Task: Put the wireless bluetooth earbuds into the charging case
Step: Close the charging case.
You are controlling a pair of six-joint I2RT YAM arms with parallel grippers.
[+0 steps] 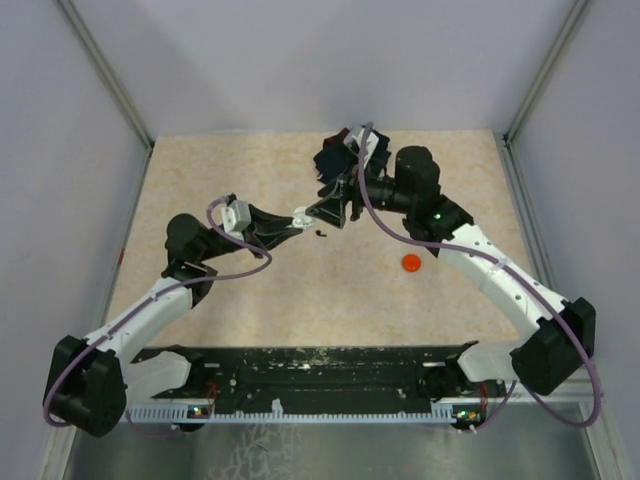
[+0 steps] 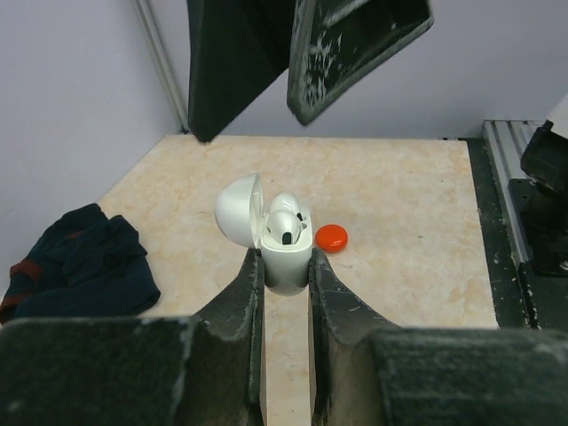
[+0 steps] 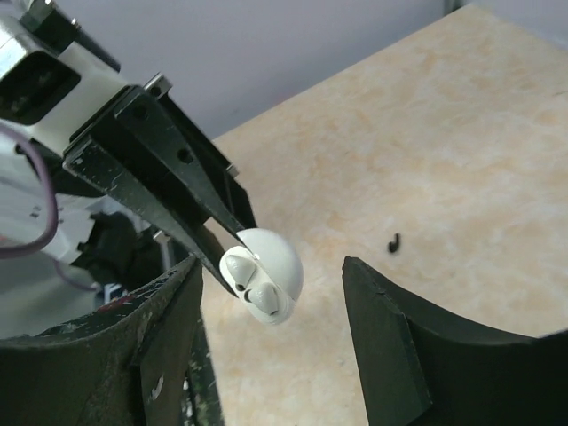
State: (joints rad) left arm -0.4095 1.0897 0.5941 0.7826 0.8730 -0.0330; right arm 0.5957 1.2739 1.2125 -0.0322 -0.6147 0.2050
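My left gripper is shut on the white charging case and holds it above the table with its domed lid open. Two white earbuds sit in the case's sockets, and both also show in the right wrist view. My right gripper is open and empty, its fingers spread just above and either side of the case. In the top view the two grippers meet at mid-table, left and right.
A tiny black piece lies on the table near the grippers, also seen from above. An orange-red puck lies to the right. A dark navy cloth lies at the back of the table.
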